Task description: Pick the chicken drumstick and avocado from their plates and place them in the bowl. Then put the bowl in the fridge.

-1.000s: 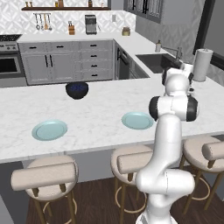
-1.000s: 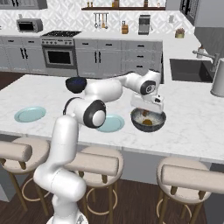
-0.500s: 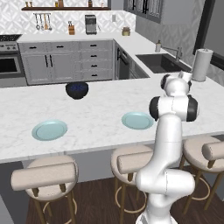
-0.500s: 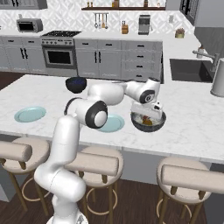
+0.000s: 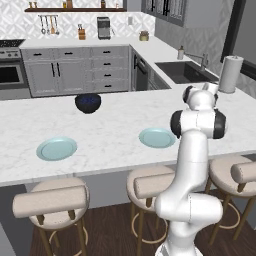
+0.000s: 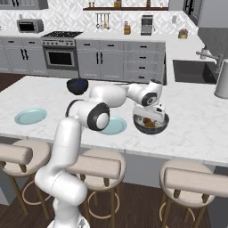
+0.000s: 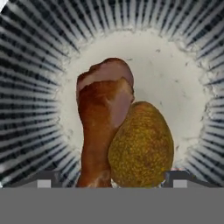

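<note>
In the hand view the chicken drumstick [image 7: 103, 118] and the avocado [image 7: 142, 146] lie side by side, touching, on the pale inside of the ribbed blue-grey bowl [image 7: 35, 87]. My gripper [image 7: 112, 180] hangs straight above them, open, its fingertips [image 7: 46, 180] wide apart and holding nothing. From the right base view the gripper [image 6: 153, 116] sits just over the bowl [image 6: 139, 126] on the island. Both teal plates are bare: one [image 6: 113, 126] beside the bowl, one [image 6: 30, 116] far left. The fridge is out of view.
A small dark bowl [image 6: 77, 86] stands at the island's far edge. A paper towel roll [image 6: 221, 80] and the sink [image 5: 185, 71] are at the right. Stools line the island's near side. The two plates [image 5: 156, 137] [image 5: 56, 148] lie flat on the marble.
The jaws have gone from shut to open and the avocado now rests in the bowl beside the drumstick. The hand stays over the bowl.
</note>
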